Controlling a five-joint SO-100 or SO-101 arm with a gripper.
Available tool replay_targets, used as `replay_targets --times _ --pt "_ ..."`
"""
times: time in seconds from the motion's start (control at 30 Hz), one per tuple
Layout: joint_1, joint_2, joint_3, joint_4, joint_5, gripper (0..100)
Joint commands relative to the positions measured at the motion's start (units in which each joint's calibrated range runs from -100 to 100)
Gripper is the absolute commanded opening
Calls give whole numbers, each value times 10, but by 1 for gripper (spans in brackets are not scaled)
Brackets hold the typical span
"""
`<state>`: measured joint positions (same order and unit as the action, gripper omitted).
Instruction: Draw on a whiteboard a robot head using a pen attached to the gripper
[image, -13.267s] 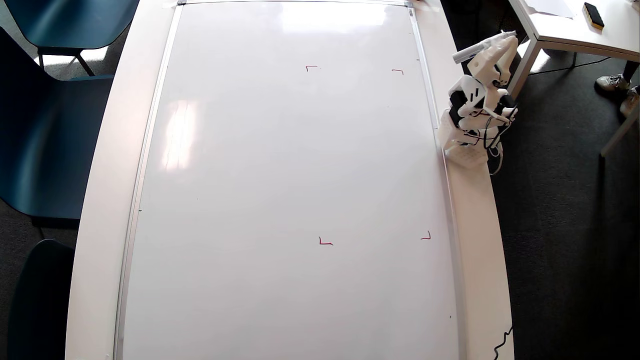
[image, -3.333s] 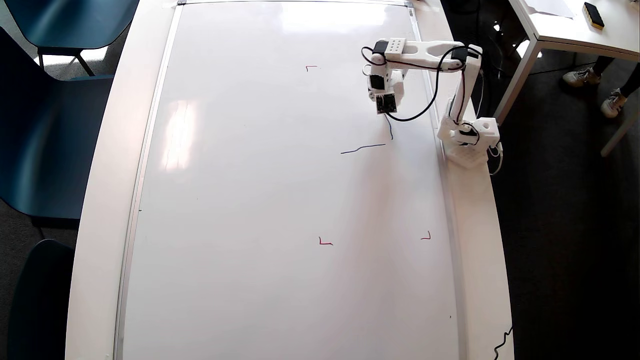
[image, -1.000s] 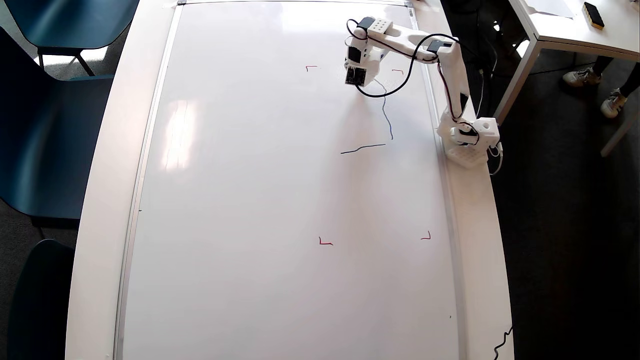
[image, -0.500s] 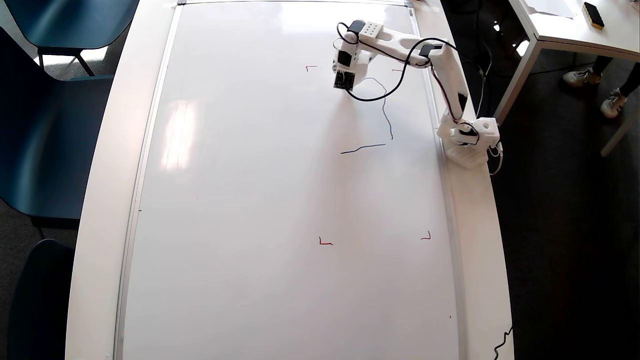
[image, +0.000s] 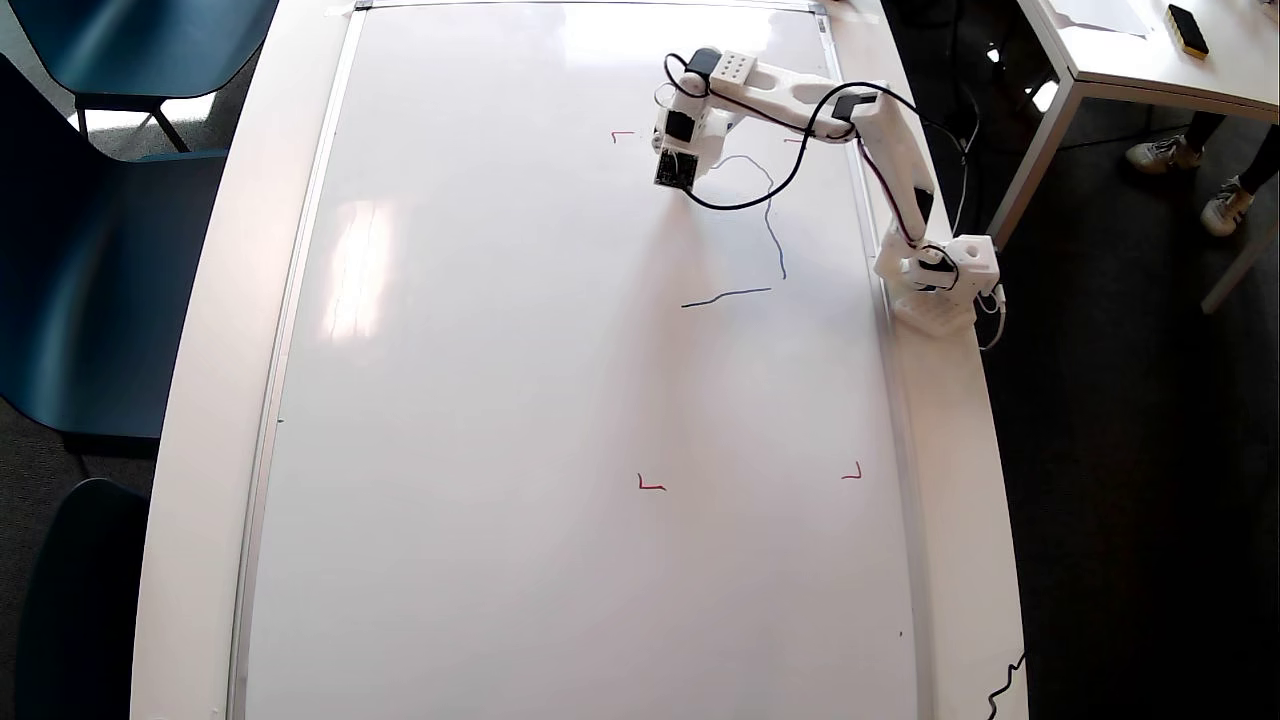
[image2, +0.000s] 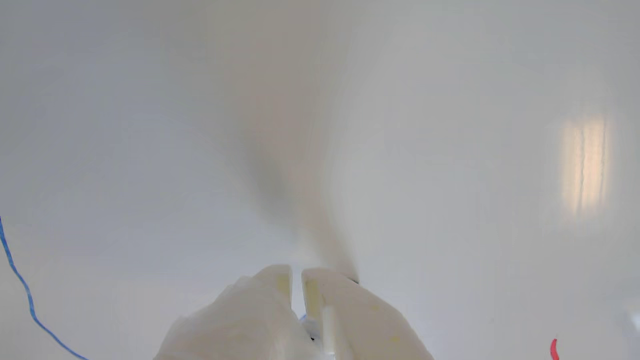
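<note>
Your overhead camera looks straight down from high above, taking in most of the glossy white silver-framed whiteboard (image: 560, 400) and the chairs around it. Your wrist camera sits close behind the white plastic pointed hand (image2: 297, 278), facing down at the board. Both share a thin blue line (image2: 25, 295).

A small white plastic arm (image: 800, 100) shows at the upper right of the overhead view, with black servos, looping black cables and a square white base (image: 945, 280). In the wrist view, bottom centre, the gripper (image2: 296, 280) has two pale, tapering, slightly yellowed fingers (image2: 272, 295).
</note>
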<state>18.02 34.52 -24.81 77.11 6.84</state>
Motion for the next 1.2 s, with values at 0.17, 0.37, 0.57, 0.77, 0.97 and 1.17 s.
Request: replay_targets --times 0.17,0.37,0.57,0.77,0.97,1.17 --pt "-37 3 -8 -6 -13 1" --pt "-68 2 -8 -5 -22 1" --pt "-100 -5 -3 -1 -32 1" --pt "-131 -7 1 3 -38 1" --pt "-156 -7 2 5 -39 1" --pt "-186 -7 2 12 -49 1"
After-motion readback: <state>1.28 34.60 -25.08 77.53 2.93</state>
